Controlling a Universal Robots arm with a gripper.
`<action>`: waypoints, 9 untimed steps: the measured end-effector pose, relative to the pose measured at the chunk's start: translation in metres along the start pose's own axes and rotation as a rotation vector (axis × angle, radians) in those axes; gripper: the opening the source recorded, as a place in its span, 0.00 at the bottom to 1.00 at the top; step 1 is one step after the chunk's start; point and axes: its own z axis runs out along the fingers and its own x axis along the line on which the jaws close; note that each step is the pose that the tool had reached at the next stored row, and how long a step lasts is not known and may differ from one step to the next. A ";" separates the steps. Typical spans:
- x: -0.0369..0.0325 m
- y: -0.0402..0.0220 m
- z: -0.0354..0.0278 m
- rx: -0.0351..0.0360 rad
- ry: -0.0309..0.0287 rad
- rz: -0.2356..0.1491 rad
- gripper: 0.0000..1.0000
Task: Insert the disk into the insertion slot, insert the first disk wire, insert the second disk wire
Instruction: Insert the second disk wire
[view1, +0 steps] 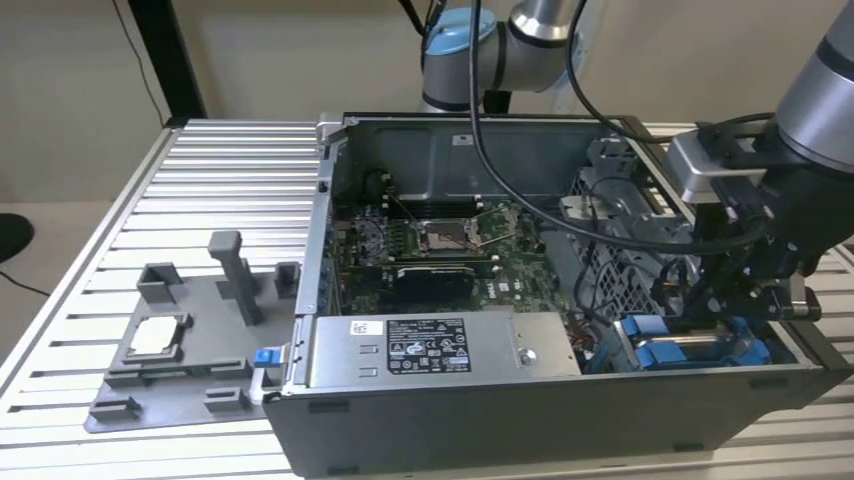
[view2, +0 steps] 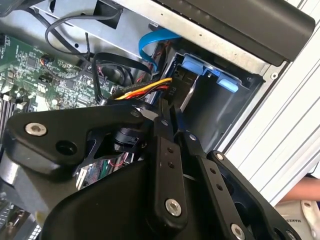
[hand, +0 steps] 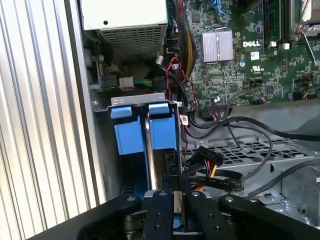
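Flat silver disk (hand: 162, 165) in glossy blue plastic carrier, upright in perforated grey insertion slot (hand: 135, 102), beside black fingers (hand: 159, 210).

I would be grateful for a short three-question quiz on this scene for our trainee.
1. True or false: the grey metal box with the sticker lies outside the PC case.
2. What colour is the carrier frame of the disk at the insertion slot? A red, B blue, C green.
3. Fill in: in the exterior view, the gripper is over the case's ____ end (the exterior view's left or right).

Key: 1 false, it sits inside the case; 2 B; 3 right.
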 end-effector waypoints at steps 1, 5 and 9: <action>0.0000 0.0000 0.0000 0.0001 0.0001 0.000 0.00; 0.0000 0.0001 0.0007 0.0009 -0.0003 -0.001 0.00; 0.0001 0.0002 0.0017 0.0028 -0.0005 -0.002 0.00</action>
